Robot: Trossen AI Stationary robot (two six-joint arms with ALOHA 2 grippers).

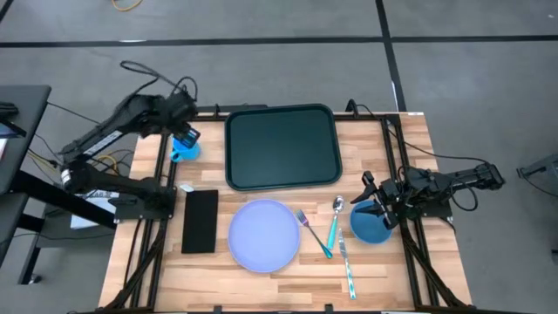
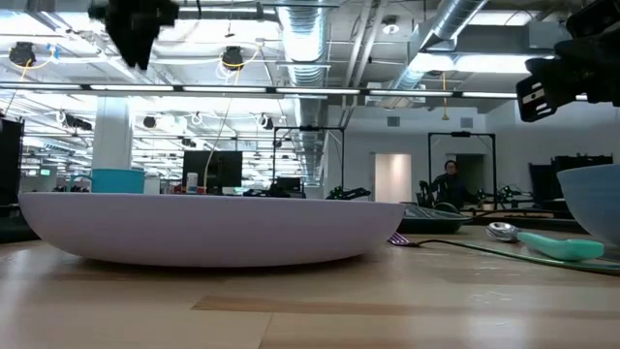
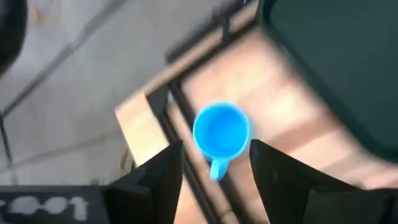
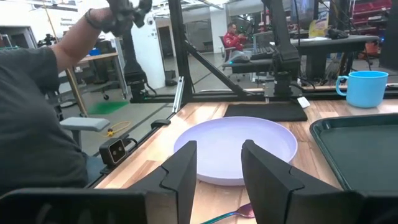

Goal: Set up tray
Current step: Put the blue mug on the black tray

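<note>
- The table (image 1: 410, 139) is a pale wooden top, and everything I need lies on it.
- The tray (image 1: 282, 146) is the biggest item: dark green-black, rectangular, with rounded corners and a raised rim. It sits at the far middle of the table with nothing in it. I judge it stiff, light plastic with a smooth, somewhat slippery floor, so the raised rim along an edge is the sensible place to pinch it, not the flat middle.
- The lavender plate (image 1: 264, 234) lies just in front of the tray, near the table's front edge. It looks rigid and shallow, so I would take it by the lip.
- A flat black rectangle (image 1: 200, 220) lies to the left of the plate, apart from it.
- The blue bowl (image 1: 370, 225) stands to the right of the cutlery. My right gripper (image 1: 380, 207) hangs beside it, fingers a moderate gap apart and holding nothing.
- The blue mug (image 1: 184, 148) stands left of the tray, near the table's left edge. My left gripper (image 3: 214, 177) hovers over it, fingers partly open and empty, with the mug's handle between them in the wrist view.
- A fork (image 1: 312, 234), a spoon (image 1: 336, 220) with a teal handle and a third teal-handled piece (image 1: 347, 269) lie between plate and bowl. They are thin and hard to pick up flat.
</note>
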